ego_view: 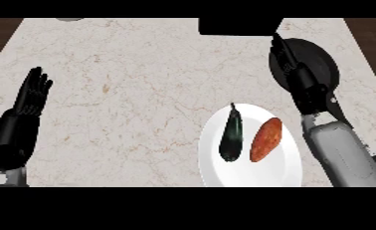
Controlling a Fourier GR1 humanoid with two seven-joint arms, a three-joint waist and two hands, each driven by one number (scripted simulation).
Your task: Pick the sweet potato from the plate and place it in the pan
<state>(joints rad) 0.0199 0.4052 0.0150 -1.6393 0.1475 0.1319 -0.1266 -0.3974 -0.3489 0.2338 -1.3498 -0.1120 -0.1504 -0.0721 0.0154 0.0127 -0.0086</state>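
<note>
An orange sweet potato (pixel 266 139) lies on the right half of a white plate (pixel 283 172) at the counter's front right. A dark eggplant (pixel 232 135) lies beside it on the plate's left half. The black pan (pixel 323 62) sits at the far right of the counter, its handle running toward the front. My right hand (pixel 297 74) stretches over the pan's left part with straight fingers, holding nothing, well beyond the plate. My left hand (pixel 31 97) rests open at the left edge, fingers up.
A black block (pixel 238 26) stands at the counter's back edge, just left of the pan. A grey round object (pixel 70 19) peeks in at the back left. The marble counter top (pixel 132 84) spreads between the two arms.
</note>
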